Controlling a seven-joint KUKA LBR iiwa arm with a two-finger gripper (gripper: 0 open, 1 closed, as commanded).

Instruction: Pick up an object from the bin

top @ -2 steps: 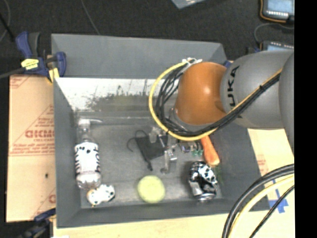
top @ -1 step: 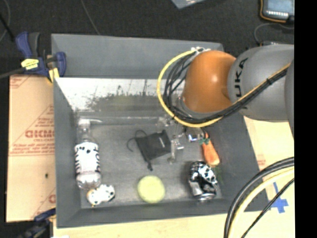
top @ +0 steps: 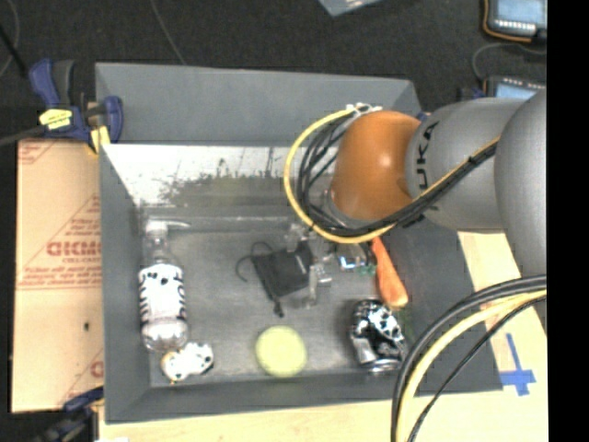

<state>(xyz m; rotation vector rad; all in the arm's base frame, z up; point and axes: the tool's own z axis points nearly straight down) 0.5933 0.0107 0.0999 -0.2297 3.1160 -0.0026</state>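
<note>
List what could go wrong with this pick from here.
The gripper sits at the right edge of the flat black thing in mid-bin; an off-centre grip may slip. The orange carrot-shaped thing lies close beside the wrist and could get nudged. The yellow-green ball nearby could roll if the black thing drags.

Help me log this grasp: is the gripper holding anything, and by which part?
Cannot be told. The gripper is at the right edge of the black thing in the middle of the bin, but no hold shows.
</note>
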